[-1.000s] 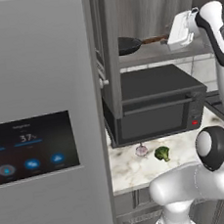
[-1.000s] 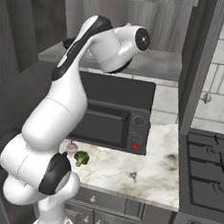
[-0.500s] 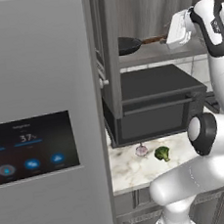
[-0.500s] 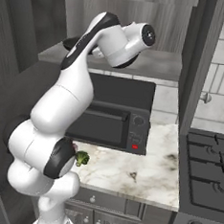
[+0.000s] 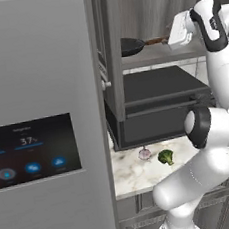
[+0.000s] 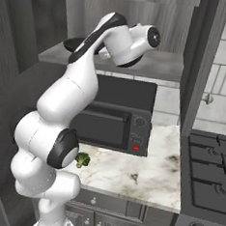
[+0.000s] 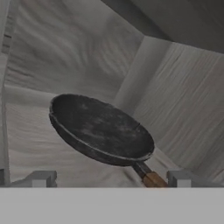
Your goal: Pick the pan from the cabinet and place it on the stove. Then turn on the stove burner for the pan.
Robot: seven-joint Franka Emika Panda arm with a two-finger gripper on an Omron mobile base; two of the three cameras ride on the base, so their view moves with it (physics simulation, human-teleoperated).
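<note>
The cabinet (image 5: pixel 150 57) shelf I'm facing is carrying the pan (image 7: pixel 100 129); below, the marble counter (image 6: pixel 143 173) is bearing the black oven (image 6: pixel 114 117) and broccoli (image 5: pixel 165 157).

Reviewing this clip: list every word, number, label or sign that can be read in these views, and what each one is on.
"37": on the fridge door's touch panel, upper middle of the screen.
A second figure at the panel's left edge: cut off and blurred, not readable.
Small line of text above the figures: too small to read.
Round blue icons on the panel: symbols, no words.
Countertop oven, pan, stove: no readable markings.
</note>
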